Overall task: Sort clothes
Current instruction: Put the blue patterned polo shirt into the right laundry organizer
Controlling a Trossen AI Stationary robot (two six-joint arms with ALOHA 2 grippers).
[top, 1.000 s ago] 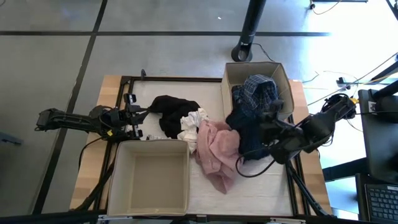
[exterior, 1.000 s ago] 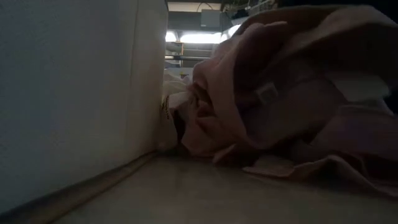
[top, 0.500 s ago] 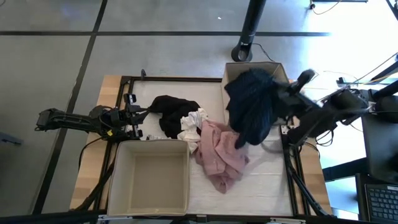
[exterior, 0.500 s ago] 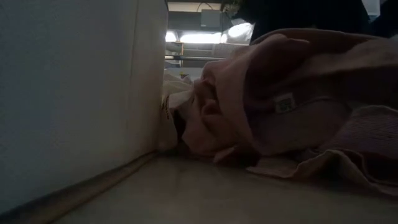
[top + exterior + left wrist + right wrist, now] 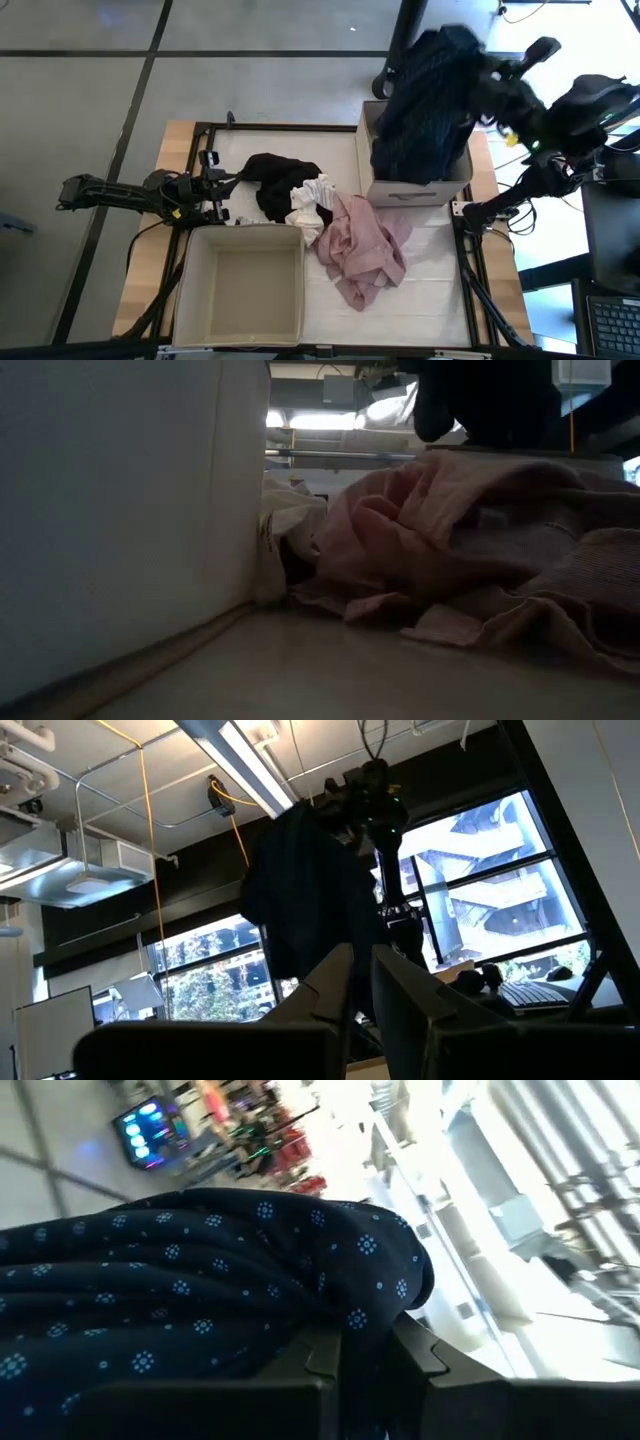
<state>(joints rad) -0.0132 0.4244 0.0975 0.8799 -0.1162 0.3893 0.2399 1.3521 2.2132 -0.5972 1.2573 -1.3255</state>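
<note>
No lettering, label, brand or number can be read on anything here; the dusty pink garment point(image 5: 470, 550) shows what may be a small tag in the low view, too dim to make out; the screen point(image 5: 150, 1128) beyond the navy dotted piece point(image 5: 180, 1280) glows, its content illegible.

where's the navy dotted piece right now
High view: the navy dotted piece hangs from the right claw, above the far right box.

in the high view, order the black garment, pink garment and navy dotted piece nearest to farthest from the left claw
From the left claw:
1. black garment, right beside it, mid-table.
2. pink garment, further right.
3. navy dotted piece, held high over the far right box.
</note>
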